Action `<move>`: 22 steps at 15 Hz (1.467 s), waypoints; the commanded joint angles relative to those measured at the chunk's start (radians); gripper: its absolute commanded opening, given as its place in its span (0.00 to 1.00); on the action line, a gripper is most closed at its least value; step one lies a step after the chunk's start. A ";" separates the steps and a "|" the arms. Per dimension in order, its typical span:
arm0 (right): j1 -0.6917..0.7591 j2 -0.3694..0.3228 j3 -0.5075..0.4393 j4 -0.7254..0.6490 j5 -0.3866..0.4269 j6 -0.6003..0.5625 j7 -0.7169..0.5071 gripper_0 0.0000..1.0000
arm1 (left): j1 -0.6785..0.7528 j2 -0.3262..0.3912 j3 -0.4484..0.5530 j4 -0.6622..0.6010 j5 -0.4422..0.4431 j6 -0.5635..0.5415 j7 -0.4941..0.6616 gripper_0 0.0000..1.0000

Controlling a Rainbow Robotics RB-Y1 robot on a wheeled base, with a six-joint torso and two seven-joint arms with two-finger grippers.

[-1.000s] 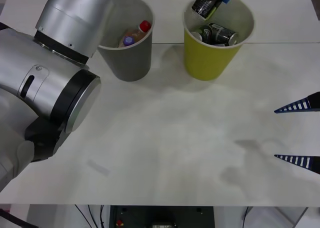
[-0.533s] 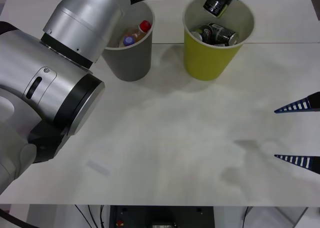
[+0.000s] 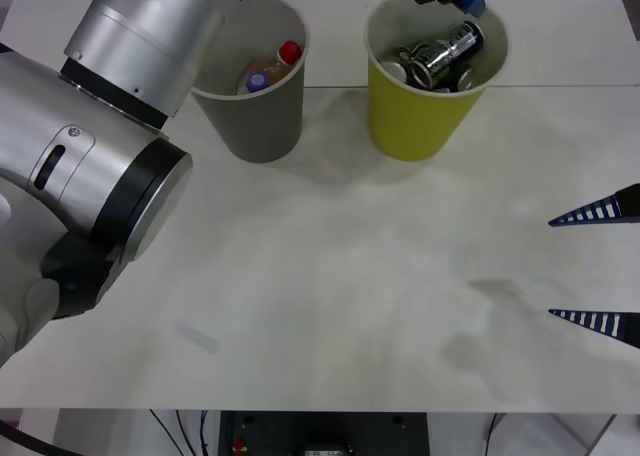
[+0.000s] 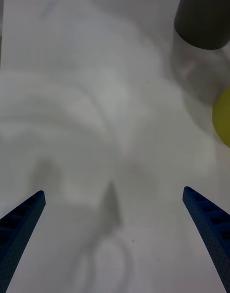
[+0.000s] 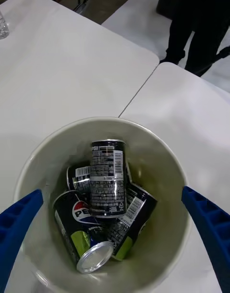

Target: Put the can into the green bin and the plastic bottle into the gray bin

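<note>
can (image 3: 444,52) released, now inside green bin (image 3: 425,116)

I work in a lab-like room: plain white tables (image 5: 62,72) pushed together, cables (image 3: 170,421) hanging below my table's edge.

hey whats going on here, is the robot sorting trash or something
Yes. The left gripper hangs open right over the green bin, and the can lies inside on top of other dark cans. The gray bin beside it holds plastic bottles, one with a red cap. The right gripper waits open over the bare table at the robot's right, holding nothing.
</note>
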 commanded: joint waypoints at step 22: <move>0.000 0.000 0.000 0.000 0.000 0.000 0.000 1.00 | 0.765 0.762 0.264 -0.688 0.731 -0.290 -0.681 1.00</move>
